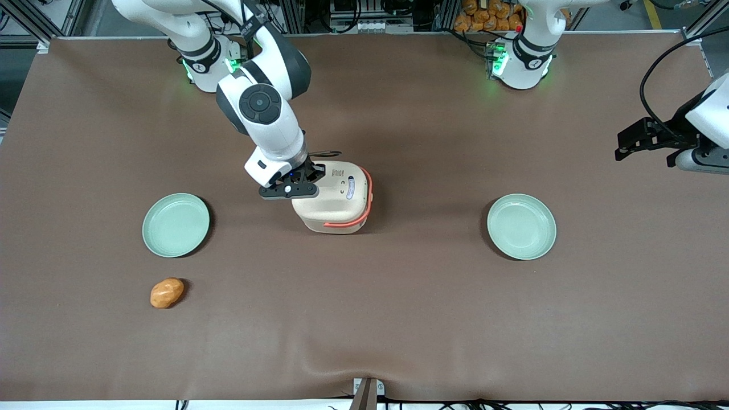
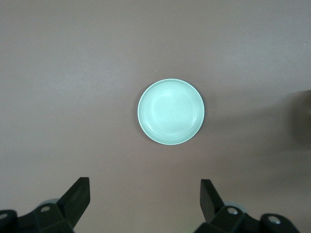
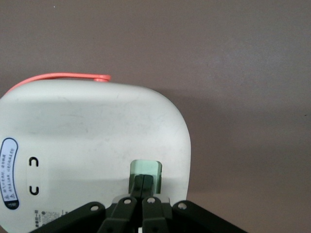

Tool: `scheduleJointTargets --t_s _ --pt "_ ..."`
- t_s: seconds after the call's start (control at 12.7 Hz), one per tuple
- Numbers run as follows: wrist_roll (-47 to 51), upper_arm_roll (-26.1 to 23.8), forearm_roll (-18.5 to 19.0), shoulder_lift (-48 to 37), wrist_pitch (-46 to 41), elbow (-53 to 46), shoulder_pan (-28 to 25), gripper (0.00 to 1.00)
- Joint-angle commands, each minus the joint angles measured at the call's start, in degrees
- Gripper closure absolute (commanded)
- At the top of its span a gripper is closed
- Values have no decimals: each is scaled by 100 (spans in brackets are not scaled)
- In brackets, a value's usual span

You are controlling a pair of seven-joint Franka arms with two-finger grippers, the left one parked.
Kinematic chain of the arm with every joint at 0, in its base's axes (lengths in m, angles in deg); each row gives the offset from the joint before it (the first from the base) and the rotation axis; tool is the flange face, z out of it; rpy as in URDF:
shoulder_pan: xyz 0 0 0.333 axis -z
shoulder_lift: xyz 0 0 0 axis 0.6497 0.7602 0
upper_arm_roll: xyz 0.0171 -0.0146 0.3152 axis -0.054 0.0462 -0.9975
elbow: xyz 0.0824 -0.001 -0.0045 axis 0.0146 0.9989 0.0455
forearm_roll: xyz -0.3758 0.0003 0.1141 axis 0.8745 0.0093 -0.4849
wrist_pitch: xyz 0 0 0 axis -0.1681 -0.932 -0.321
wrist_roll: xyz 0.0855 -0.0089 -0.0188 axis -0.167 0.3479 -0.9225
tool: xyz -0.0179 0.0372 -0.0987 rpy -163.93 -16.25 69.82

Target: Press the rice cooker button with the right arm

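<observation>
The cream rice cooker (image 1: 336, 196) with an orange-red handle band stands mid-table with its lid closed. In the right wrist view its cream lid (image 3: 92, 141) fills much of the frame, with a pale green button (image 3: 146, 170) near the lid's edge. The right arm (image 1: 267, 114) reaches down over the cooker's edge toward the working arm's end. Its black gripper (image 1: 290, 188) is shut, fingers pressed together, with the tips (image 3: 144, 182) on the green button.
One mint-green plate (image 1: 175, 224) lies toward the working arm's end, another (image 1: 521, 226) toward the parked arm's end, also in the left wrist view (image 2: 170, 111). An orange-brown potato-like lump (image 1: 167, 292) lies nearer the front camera than the first plate.
</observation>
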State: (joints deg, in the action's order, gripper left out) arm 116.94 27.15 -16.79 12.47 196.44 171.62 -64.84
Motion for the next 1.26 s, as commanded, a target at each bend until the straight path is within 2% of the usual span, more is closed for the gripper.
scheduleJointTargets --t_s 0.0,0.16,0.32,0.71,1.18 --pt "341 4 105 -194 -406 -264 49 39" --pt "464 12 -237 -353 -1609 -1211 137 0" --pt "482 100 -256 -423 -2577 -2126 295 0" --pt "333 942 -265 -1205 -3511 -2323 778 0" --pt "-2467 1892 -274 -1584 -3979 -2262 1323 0"
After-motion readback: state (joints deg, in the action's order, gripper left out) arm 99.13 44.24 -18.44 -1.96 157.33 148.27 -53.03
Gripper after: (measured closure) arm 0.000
